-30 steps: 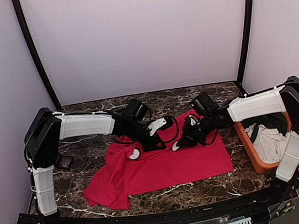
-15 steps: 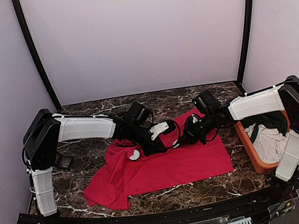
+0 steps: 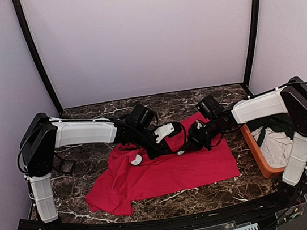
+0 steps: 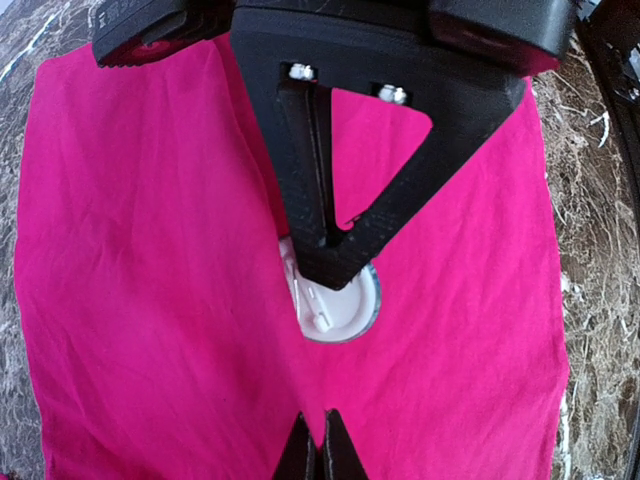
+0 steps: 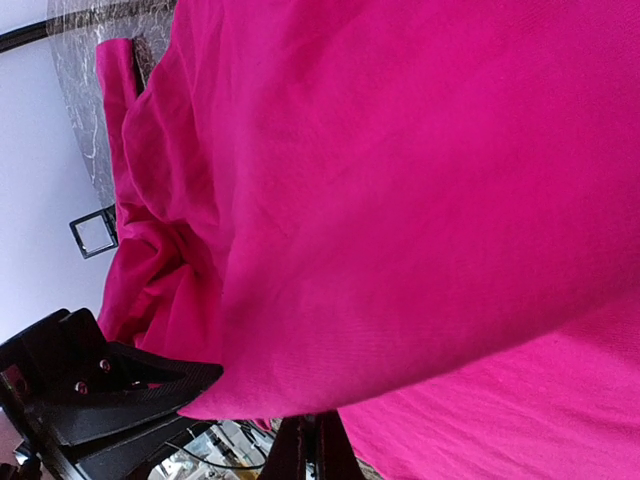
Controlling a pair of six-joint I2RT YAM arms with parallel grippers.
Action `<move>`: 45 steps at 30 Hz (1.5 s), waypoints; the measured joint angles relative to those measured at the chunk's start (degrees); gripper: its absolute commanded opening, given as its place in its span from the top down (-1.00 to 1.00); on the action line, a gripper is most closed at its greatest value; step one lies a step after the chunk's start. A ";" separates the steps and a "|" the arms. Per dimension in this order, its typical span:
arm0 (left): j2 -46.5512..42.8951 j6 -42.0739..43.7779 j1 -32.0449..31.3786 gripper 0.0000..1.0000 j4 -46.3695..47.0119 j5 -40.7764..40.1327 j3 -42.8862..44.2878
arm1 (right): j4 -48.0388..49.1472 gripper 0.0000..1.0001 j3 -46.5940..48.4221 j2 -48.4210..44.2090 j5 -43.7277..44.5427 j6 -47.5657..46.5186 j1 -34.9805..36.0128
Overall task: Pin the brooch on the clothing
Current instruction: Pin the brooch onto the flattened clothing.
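Note:
The clothing (image 3: 167, 173), a bright red T-shirt, lies spread on the marble table. Both grippers meet over its upper middle. The brooch (image 4: 345, 310) is a small white disc with its pin side facing up. It sits at the tip of my right gripper (image 4: 335, 278), which is shut and seems to hold its upper edge. From above the brooch (image 3: 180, 152) shows as a white speck at that tip. My left gripper (image 4: 321, 445) is shut, its tips pinching a crease of the shirt (image 4: 150, 250) just below the brooch. In the right wrist view a raised fold of red fabric (image 5: 420, 180) hides the brooch.
An orange basket (image 3: 251, 147) holding dark green and white cloth stands at the right edge. A small white round piece (image 3: 135, 160) shows over the shirt beside the left arm. A small black object (image 3: 63, 165) sits at the far left. Walls close in the back and sides.
My left gripper has barely moved, and the shirt's left part looks unchanged. The brooch stays in place and both grippers stay shut.

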 measured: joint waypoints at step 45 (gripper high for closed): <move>-3.37 7.69 -5.66 0.99 4.83 -13.90 -5.70 | -1.99 1.00 3.45 1.55 -1.75 -0.63 0.96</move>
